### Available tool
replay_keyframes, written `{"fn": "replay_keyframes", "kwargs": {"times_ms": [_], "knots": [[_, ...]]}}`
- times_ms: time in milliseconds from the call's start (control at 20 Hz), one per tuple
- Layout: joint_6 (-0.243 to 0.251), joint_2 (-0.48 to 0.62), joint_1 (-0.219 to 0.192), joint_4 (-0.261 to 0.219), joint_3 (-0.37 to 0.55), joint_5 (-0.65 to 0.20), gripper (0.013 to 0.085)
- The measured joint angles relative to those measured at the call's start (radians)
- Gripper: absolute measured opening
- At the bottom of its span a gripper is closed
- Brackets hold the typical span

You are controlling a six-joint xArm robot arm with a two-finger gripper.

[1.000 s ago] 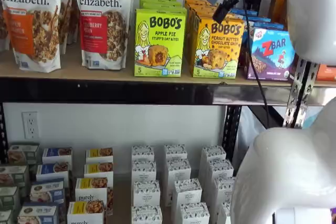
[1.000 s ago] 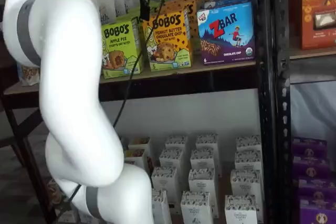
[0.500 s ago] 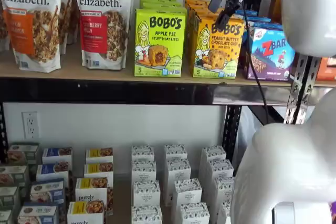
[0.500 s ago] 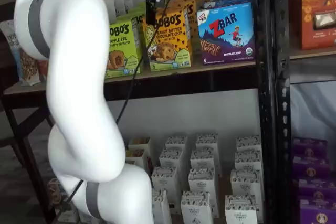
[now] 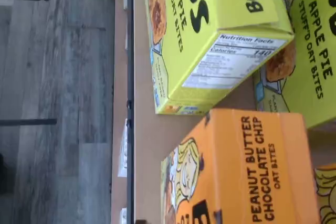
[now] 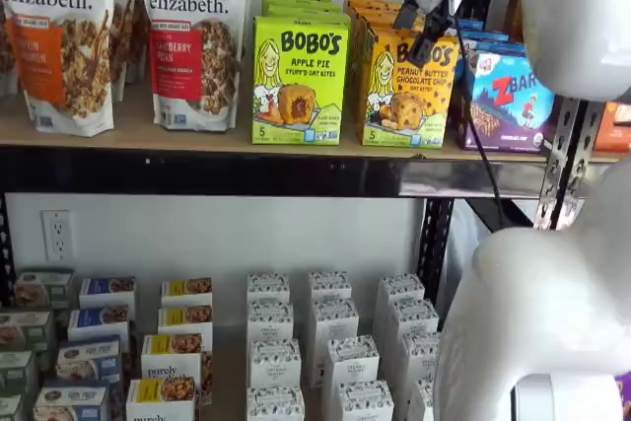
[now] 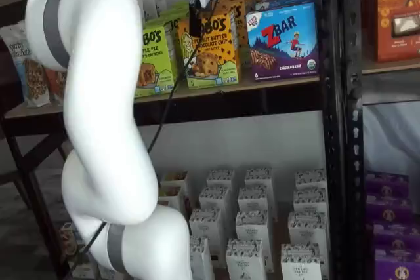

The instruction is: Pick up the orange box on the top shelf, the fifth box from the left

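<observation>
The orange box stands upright at the front of the top shelf, and both shelf views show it. My gripper hangs in front of the box's upper edge. Its white body is above and its two black fingers are open, with a gap between them and nothing in it. In a shelf view the gripper shows side-on against the box's upper left corner. The wrist view looks down on the orange box's top face and the tan shelf board.
A lime-green Apple Pie carton stands just left of the orange box, and a blue Zbar box just right. Two granola bags stand further left. Small white cartons fill the lower level. My white arm fills the foreground.
The gripper has shifted right and closer to the orange box's top. The arm has swung right with it. The fingers stay open.
</observation>
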Motion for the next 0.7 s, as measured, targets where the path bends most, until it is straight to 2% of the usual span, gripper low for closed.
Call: {"fn": "replay_keyframes", "kwargs": {"times_ms": [350,550,700], "knots": [[0.008,0.022,0.02,-0.028,-0.005,-0.007,0.085],[0.019,0.05,0.034,-0.06,-0.037,0.029,0.085],[0.021,0.058,0.036,-0.066,-0.044,0.035,0.085]]}}
